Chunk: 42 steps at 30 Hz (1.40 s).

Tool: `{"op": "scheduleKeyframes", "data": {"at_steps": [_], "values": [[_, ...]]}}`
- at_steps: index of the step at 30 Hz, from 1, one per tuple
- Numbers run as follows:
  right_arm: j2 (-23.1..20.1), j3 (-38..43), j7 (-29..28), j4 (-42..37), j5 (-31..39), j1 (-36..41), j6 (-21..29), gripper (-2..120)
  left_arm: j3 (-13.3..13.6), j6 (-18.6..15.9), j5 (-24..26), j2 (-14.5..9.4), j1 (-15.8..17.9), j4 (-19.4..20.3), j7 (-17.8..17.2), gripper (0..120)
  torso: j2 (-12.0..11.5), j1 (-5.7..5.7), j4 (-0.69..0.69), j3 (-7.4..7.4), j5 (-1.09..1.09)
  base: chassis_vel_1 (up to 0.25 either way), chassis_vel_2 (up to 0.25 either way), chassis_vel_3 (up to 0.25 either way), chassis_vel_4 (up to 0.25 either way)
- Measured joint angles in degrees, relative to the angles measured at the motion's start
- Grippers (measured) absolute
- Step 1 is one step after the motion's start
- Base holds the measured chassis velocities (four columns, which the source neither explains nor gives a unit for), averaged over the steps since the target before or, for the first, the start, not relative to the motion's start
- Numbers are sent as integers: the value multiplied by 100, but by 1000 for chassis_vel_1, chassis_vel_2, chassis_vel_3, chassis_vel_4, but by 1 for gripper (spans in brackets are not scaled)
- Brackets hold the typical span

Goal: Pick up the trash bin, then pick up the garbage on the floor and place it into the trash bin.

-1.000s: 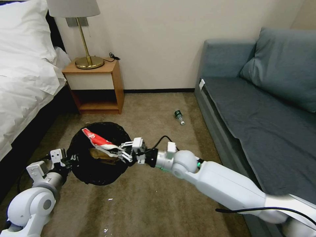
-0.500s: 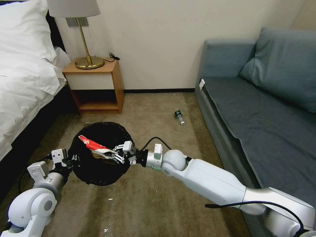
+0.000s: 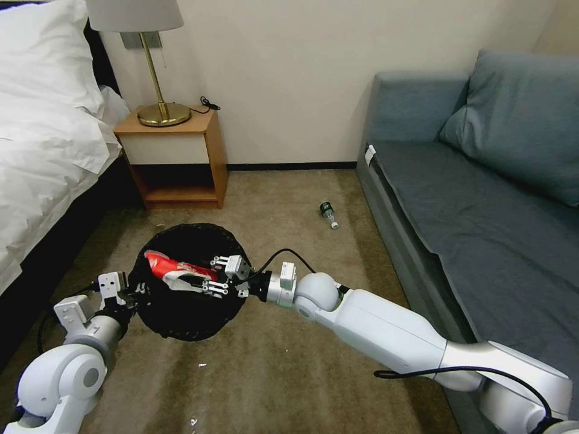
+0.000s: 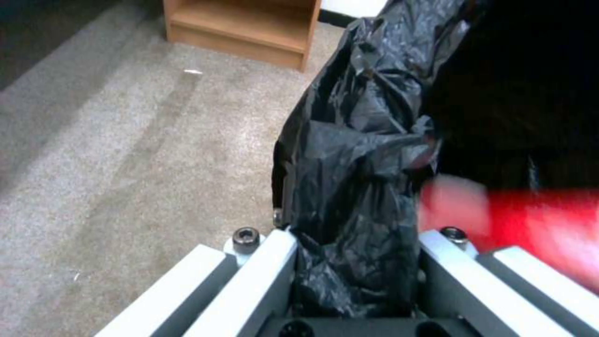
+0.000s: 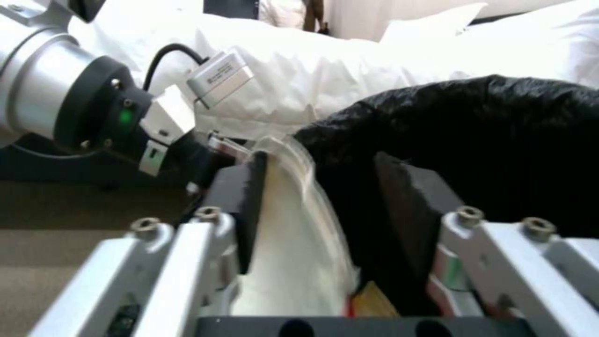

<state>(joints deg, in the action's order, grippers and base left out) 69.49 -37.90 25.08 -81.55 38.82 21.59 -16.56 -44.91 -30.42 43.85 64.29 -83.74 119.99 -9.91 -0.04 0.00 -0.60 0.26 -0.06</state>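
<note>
The trash bin (image 3: 181, 316), its black bag folded over the rim, hangs just above the carpet. My left gripper (image 3: 129, 290) is shut on its near-left rim; in the left wrist view the fingers pinch the crinkled bag (image 4: 355, 164). My right gripper (image 3: 214, 276) reaches over the bin's mouth from the right and stands open. The red-and-white wrapper (image 3: 172, 266), a piece of garbage, lies between its spread fingers over the bin's opening. In the right wrist view the wrapper (image 5: 293, 262) leans on one pad (image 5: 250, 206). A small bottle with a green label (image 3: 328, 214) lies on the carpet near the sofa.
A bed (image 3: 42, 150) runs along the left, with a wooden nightstand (image 3: 175, 157) and lamp beside it. A grey-blue sofa (image 3: 482, 199) fills the right. Small white scraps (image 3: 202, 365) dot the carpet in front of the bin.
My right gripper moved left and down into the bin's mouth with the wrapper, and its fingers spread apart. The left gripper and the bin barely moved.
</note>
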Motion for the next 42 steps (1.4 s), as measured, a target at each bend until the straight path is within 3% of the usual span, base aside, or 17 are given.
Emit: {"op": "scheduleKeyframes", "data": {"at_steps": [7,13,17,18,23,42], "values": [[116,-12,-139,72,-40,-50,19,82,0,-12,5,-15,-13,12,-12,0,0,0,0,0,0,0,0,0,0],[171,-86,-156,94,-253,-250,153,99,52,-49,19,-27,0,9,-23,0,0,0,-1,0,1,0,0,0,0],[175,-225,-171,93,-407,-504,240,99,75,-61,20,-34,15,-9,-36,0,0,0,-1,0,1,0,0,0,0],[173,-619,-130,80,-488,-1043,324,100,91,-78,21,-46,32,-16,-56,0,0,0,1,0,0,0,0,0,0],[178,-1502,46,179,-636,-1744,420,100,45,-91,36,-26,18,5,-125,0,0,0,-2,0,-1,0,0,0,0],[178,-1561,171,97,-629,-2374,356,100,93,-223,93,-27,53,-84,-372,0,0,0,1,0,0,0,0,0,0]]}}
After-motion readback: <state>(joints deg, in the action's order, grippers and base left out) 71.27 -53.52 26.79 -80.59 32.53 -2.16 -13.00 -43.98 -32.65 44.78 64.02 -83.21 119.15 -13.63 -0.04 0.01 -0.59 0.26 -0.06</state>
